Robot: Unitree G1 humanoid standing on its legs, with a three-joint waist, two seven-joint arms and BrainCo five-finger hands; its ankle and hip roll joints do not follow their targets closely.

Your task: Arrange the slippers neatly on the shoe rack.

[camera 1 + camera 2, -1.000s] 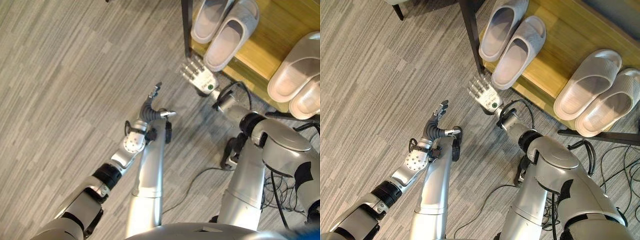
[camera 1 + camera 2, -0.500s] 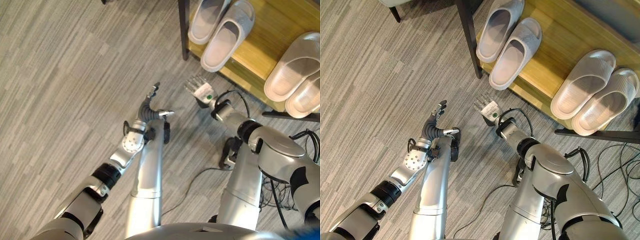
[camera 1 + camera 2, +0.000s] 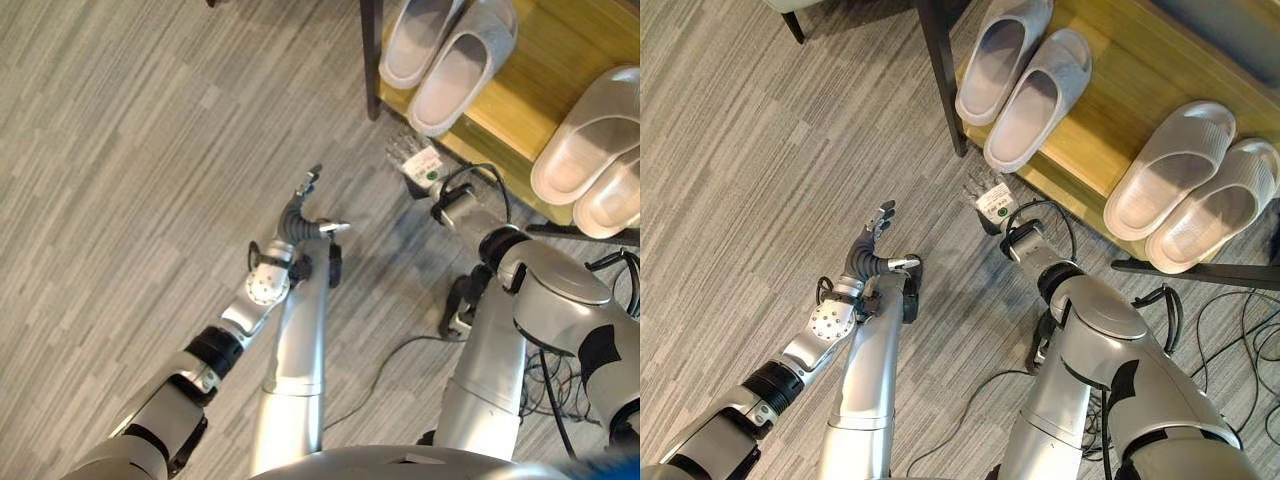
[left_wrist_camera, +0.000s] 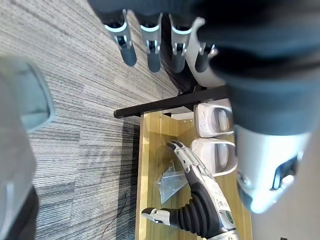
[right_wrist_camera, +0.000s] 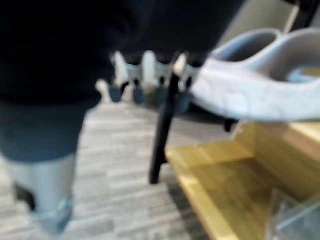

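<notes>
Left hand (image 3: pixel 305 205) idles over grey striped floor (image 3: pixel 120 150), fingers straight and spread, holding nothing; right hand (image 3: pixel 992 199), fingers straight, reaches beside overhanging pale grey foam slippers (image 3: pixel 1025 75) on the wooden shoe rack (image 3: pixel 1120 70), probably to nudge them square

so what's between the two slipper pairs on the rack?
Nothing: bare wooden shelf separates the left pair of slippers from the right pair of slippers, clearest in the right eye view.
</notes>
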